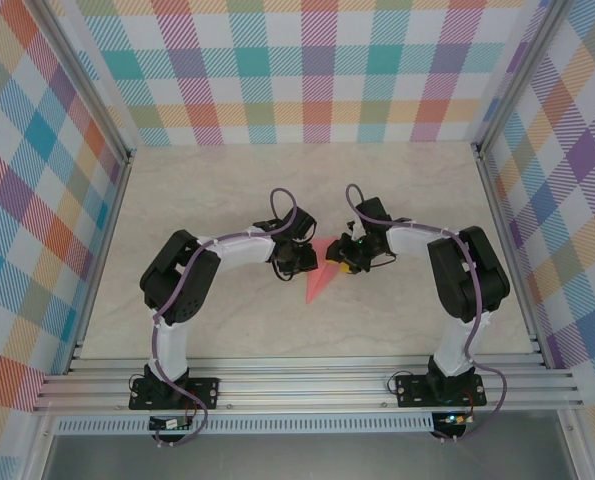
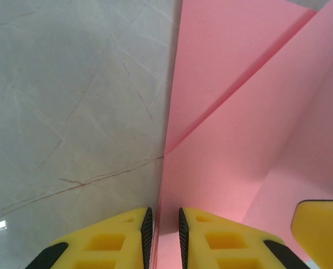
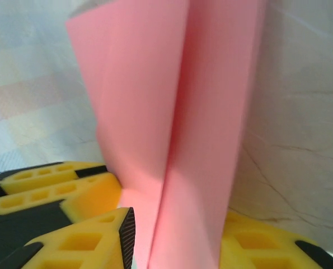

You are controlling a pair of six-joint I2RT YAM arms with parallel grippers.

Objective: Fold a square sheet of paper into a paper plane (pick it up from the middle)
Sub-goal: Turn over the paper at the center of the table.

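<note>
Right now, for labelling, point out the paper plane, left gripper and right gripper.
paper plane [image 1: 320, 280]: top view, its middle.
left gripper [image 2: 164, 224]: left wrist view, between fingertips.
right gripper [image 3: 178, 238]: right wrist view, between fingertips.

The paper plane [image 3: 172, 112] — blurred up close, its top cut off.

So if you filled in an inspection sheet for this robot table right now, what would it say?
Surface: pale marbled table.
Job's things: folded pink paper, pointed, at the centre between both grippers.
Clutter: nothing seen.
Grippers: left gripper shut on the paper's edge; right gripper has the paper between its fingers, grip unclear.
Cables: purple cables looped along both arms.
Surroundings: colourful checked walls, metal frame rails.
</note>
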